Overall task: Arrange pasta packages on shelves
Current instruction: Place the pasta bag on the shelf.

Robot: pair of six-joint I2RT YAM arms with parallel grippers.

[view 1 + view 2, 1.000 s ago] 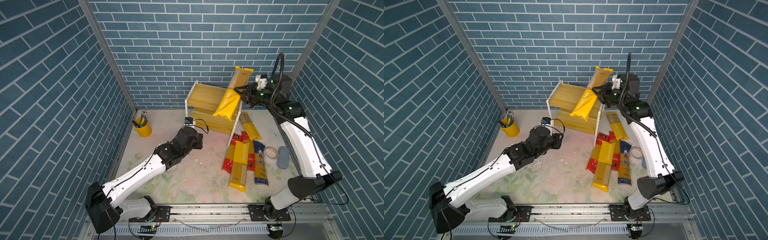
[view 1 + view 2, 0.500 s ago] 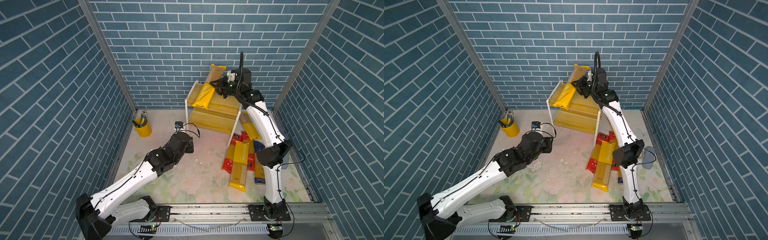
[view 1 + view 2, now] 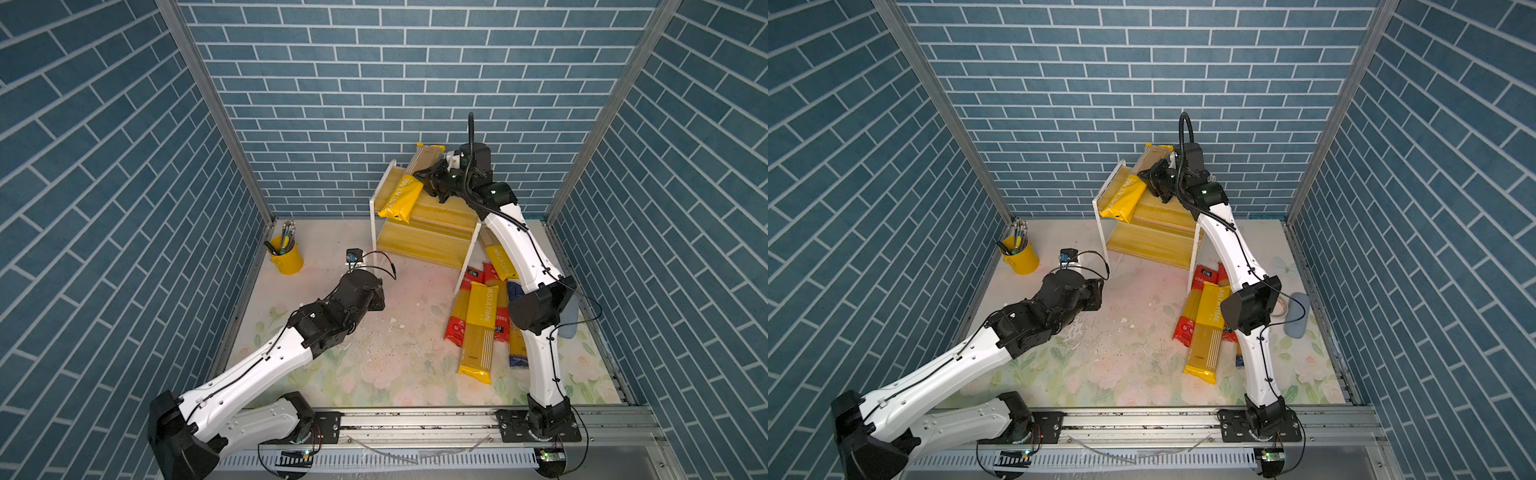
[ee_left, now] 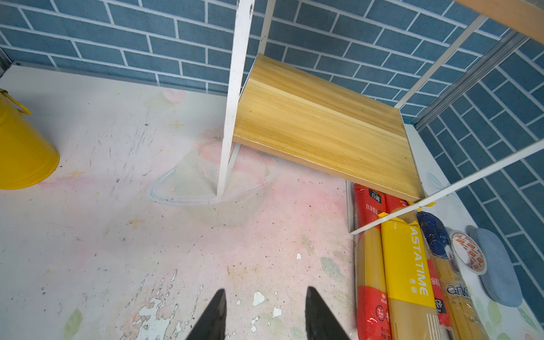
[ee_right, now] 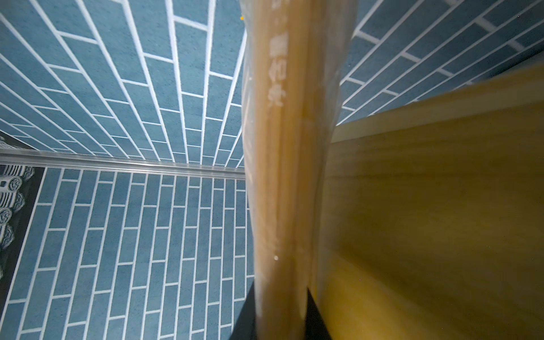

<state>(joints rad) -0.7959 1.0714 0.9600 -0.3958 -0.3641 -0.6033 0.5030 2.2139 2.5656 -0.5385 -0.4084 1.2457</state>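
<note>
While your right gripper [image 3: 432, 183] clamps this PASTATIME spaghetti bag [image 3: 401, 199] mid-length, count it light, slick-filmed, brittle inside; left gripper [image 4: 265, 318] stands parted, holding nothing.

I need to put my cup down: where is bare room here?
The lower board of the rack is bare; so is the table between the left arm and the bag pile. Crowded: that pile, tape roll and blue pad beside it.

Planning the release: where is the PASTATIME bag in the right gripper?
In both top views, the PASTATIME bag sits tilted in the right gripper at the left end of the rack's top shelf.
</note>
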